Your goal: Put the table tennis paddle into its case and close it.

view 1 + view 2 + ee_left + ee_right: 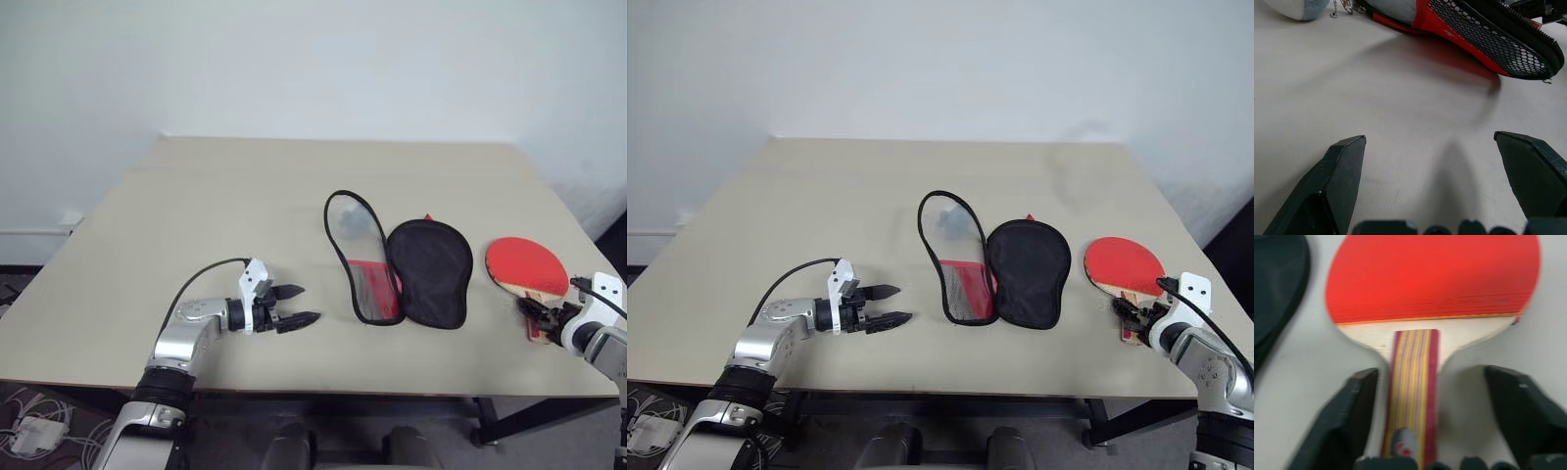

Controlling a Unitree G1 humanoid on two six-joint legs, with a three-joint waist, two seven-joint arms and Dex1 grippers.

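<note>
paddle [526, 266]: lies flat on the table [225, 206] near its right front edge, just right of the case, apart from it; red face away from the robot, handle toward it
long axis: runs from the handle at the front edge to the blade farther back, in line with the right gripper
right gripper [1425, 421]: fingers straddle the handle, one on each side, a gap left on the right side; not clamped on it yet, so I judge the grasp is only starting
nearer arm: the right, by far; the left is well apart on the other side of the case
left gripper [297, 305]: fingers spread wide, holding nothing, low over bare table, pointing toward the case
case [397, 262]: lies open mid-table; left half tilted up, red with black mesh and a clear window; right half flat, black lining up
materials: smooth red rubber blade; pale wood with a striped handle; soft fabric case with zip trim; matte beige tabletop
</note>
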